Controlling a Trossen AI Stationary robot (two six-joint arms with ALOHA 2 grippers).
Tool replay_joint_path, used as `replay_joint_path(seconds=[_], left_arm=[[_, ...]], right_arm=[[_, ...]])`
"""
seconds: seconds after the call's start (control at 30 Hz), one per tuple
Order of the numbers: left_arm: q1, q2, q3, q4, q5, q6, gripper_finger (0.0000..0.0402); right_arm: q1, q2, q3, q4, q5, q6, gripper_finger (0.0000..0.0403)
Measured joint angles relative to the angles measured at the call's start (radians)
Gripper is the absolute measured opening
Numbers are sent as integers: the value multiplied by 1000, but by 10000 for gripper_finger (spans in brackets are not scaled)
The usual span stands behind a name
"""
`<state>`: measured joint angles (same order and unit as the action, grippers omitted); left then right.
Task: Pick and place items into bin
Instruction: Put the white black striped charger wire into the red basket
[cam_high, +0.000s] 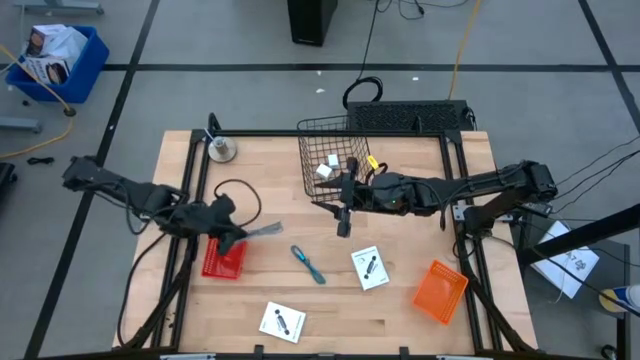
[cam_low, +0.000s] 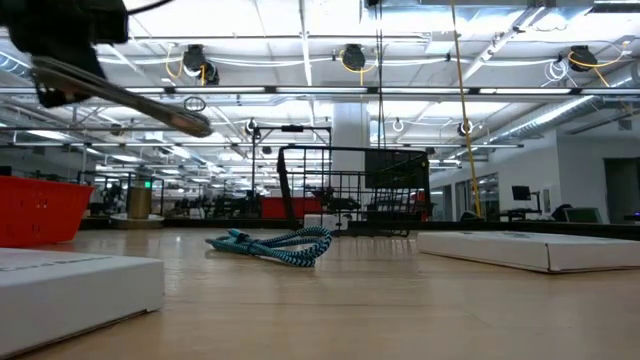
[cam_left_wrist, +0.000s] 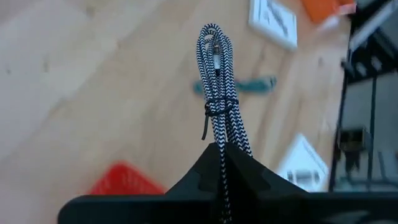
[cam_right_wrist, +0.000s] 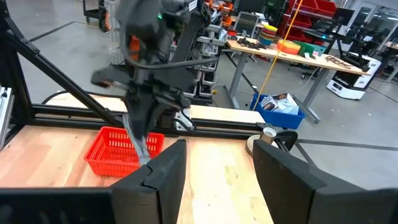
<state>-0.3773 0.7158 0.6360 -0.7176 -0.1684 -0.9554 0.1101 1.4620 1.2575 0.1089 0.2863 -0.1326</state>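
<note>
Your left tool (cam_high: 236, 234) is pinching a braided cable bundle (cam_left_wrist: 219, 106), held clear above the tabletop (cam_high: 400, 310) just right of the red basket (cam_high: 223, 258) near the left edge. Your right tool (cam_high: 343, 222) hangs with its fingers spread and nothing between them, in front of the wire bin (cam_high: 330, 160) that sits at the back edge. The teal cable (cam_high: 308, 264) lies mid-tabletop between the two tools. One white card (cam_high: 369, 267) rests right of it, another (cam_high: 282, 321) near the front edge. The orange basket (cam_high: 440, 291) sits toward the front right corner. Bare wood lies open between the left tool and the bin.
</note>
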Motion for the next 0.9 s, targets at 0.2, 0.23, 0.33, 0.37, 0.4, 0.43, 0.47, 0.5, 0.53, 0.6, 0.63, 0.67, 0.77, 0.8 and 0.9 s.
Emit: replay_joint_path(seconds=[0.2, 0.23, 0.33, 0.37, 0.4, 0.43, 0.47, 0.5, 0.53, 0.6, 0.63, 0.67, 0.77, 0.8, 0.9], left_arm=[[-134, -1, 77, -193, 64, -174, 13], [-154, -1, 79, -218, 64, -210, 15], [-204, 4, 80, -317, 63, -332, 12], [-219, 5, 80, -344, 57, -366, 9], [-233, 6, 80, -363, 46, -387, 7], [-248, 8, 80, -382, 34, -402, 7], [-260, 10, 80, -402, 22, -414, 7], [-271, 12, 80, -423, 8, -426, 10], [-279, 14, 80, -439, -10, -441, 15], [-290, 23, 80, -479, -39, -470, 23], [-293, 30, 80, -496, -41, -473, 25], [-295, 37, 80, -506, -40, -474, 27], [-297, 64, 80, -506, -40, -477, 29], [-297, 74, 80, -504, -36, -479, 30], [-297, 105, 80, -502, -14, -480, 31]], right_arm=[[0, 0, 0, 0, 0, 0, 178], [0, 0, 0, 0, 0, 0, 177], [0, 0, 0, 0, 0, 0, 177], [0, 0, 0, 0, 0, 0, 178], [0, 0, 0, 0, 0, 0, 178], [0, 0, 0, 0, 0, 0, 179], [0, 0, 0, 0, 0, 0, 180], [0, 0, 0, 0, 0, 2, 180], [0, 0, 0, 0, 0, 7, 180], [0, 0, 0, 6, 0, 13, 179], [0, 0, 0, 11, 0, 12, 177], [0, 0, 0, 15, 0, 13, 177], [0, 0, 1, 23, -1, 13, 177], [0, 0, 1, 23, -1, 13, 178], [0, 0, 1, 23, -1, 13, 180]])
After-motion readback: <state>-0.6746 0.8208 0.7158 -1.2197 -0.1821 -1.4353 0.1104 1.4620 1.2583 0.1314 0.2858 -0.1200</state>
